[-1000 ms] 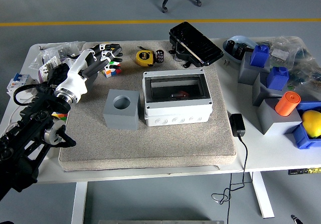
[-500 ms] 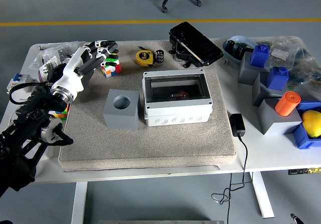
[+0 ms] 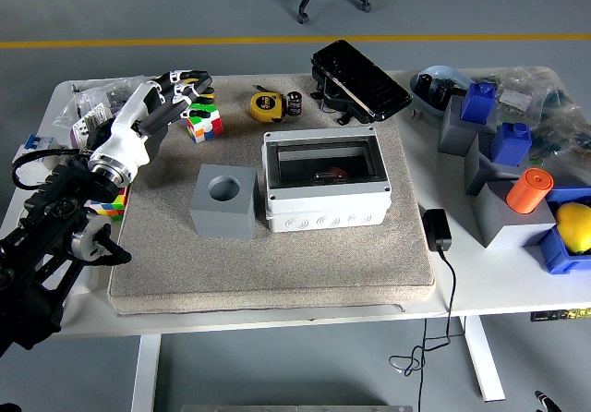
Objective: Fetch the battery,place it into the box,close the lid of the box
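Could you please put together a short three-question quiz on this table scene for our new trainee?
1. True or false: the lid of the grey box is shut.
2. Which thing lies nearest the left robot hand? A) orange cylinder B) colour cube C) black adapter
3. Fill in: the grey block with a round hole stands to the ___ of the box in the picture.

Key
1. True; the clear lid lies flat on the box.
2. B; the hand, fingers relaxed and holding nothing, hovers beside the cube.
3. Left.
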You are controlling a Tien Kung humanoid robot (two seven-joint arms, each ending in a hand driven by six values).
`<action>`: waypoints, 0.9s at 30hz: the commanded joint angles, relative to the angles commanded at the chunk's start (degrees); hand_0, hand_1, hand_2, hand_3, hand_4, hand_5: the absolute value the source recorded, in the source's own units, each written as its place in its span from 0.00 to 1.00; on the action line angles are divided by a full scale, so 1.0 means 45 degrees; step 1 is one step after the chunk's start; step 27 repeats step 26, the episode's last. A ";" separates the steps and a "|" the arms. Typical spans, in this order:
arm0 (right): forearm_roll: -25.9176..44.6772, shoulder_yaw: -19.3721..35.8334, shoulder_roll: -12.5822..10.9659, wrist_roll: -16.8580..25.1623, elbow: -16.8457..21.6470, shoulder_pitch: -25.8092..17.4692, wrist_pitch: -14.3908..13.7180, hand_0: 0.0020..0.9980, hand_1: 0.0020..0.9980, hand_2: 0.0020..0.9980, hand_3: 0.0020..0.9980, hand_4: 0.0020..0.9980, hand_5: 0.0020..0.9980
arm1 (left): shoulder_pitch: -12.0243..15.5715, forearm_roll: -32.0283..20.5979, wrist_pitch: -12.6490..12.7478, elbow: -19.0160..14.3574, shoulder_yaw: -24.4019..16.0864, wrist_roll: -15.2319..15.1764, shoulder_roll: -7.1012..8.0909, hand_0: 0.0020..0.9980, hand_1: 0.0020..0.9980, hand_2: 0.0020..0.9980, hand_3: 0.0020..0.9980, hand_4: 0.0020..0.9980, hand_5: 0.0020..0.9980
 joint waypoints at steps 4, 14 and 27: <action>-0.0011 -0.0001 -0.0023 -0.0033 0.0002 0.0016 -0.0019 0.66 0.64 0.65 0.54 0.88 0.45 | -0.0021 -0.0010 -0.0006 -0.0011 0.0028 -0.0002 0.0008 0.47 0.60 0.58 0.64 0.95 0.46; -0.0054 0.0066 -0.0016 -0.0033 0.0005 -0.0029 -0.0006 0.66 0.64 0.65 0.54 0.88 0.45 | 0.0037 -0.0010 0.0004 -0.0014 0.0012 0.0016 -0.0017 0.47 0.60 0.58 0.64 0.95 0.46; -0.0125 0.0248 0.0016 0.0002 0.0010 -0.0067 -0.0027 0.66 0.64 0.65 0.54 0.89 0.45 | 0.0061 -0.0173 0.0015 -0.0046 -0.0027 0.0064 -0.0076 0.47 0.60 0.58 0.64 0.95 0.46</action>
